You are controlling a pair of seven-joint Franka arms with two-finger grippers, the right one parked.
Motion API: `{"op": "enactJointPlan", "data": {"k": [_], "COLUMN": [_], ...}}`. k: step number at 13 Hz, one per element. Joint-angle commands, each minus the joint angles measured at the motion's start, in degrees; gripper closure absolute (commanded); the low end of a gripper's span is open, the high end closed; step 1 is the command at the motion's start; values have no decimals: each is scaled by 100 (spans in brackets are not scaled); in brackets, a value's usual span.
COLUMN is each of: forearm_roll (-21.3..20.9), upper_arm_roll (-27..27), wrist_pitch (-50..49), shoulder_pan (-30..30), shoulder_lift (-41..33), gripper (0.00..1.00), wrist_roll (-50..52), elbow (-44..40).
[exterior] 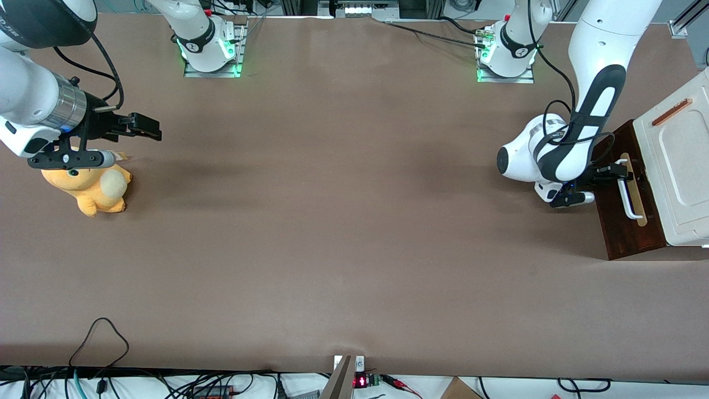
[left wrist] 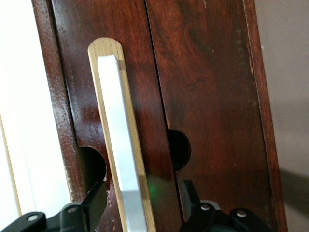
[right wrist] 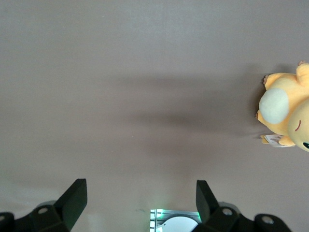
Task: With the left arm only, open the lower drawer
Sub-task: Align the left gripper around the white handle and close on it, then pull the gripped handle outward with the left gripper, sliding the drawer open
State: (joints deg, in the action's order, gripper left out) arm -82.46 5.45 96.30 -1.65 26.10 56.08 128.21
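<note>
The claw (left wrist: 140, 205) stands wide, fingers (left wrist: 94, 200) straddling the white handle (left wrist: 120, 159) of the lower drawer (exterior: 628, 219) at the working arm's desk end; it should close squarely, then pull straight outward.

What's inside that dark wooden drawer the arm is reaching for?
Nothing inside shows: the lower drawer is shut, so only its dark front and white bar handle are visible. The gripper sits at the handle, fingers open on either side of it.
</note>
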Motion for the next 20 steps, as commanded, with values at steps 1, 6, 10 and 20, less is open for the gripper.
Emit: {"op": "enactJointPlan", "data": {"k": [1, 6, 10, 20], "forearm_roll": [-200, -226, -226, -130], "upper_arm_roll": [-18, -18, -18, 527], "wrist_pitch": [-155, -164, -164, -120], "shoulder_pan": [-37, -37, -37, -318], "shoulder_lift": [-26, -26, -35, -123], "gripper": [36, 50, 89, 100], "wrist_roll": [131, 175, 175, 113], "elbow": [90, 99, 99, 2]}}
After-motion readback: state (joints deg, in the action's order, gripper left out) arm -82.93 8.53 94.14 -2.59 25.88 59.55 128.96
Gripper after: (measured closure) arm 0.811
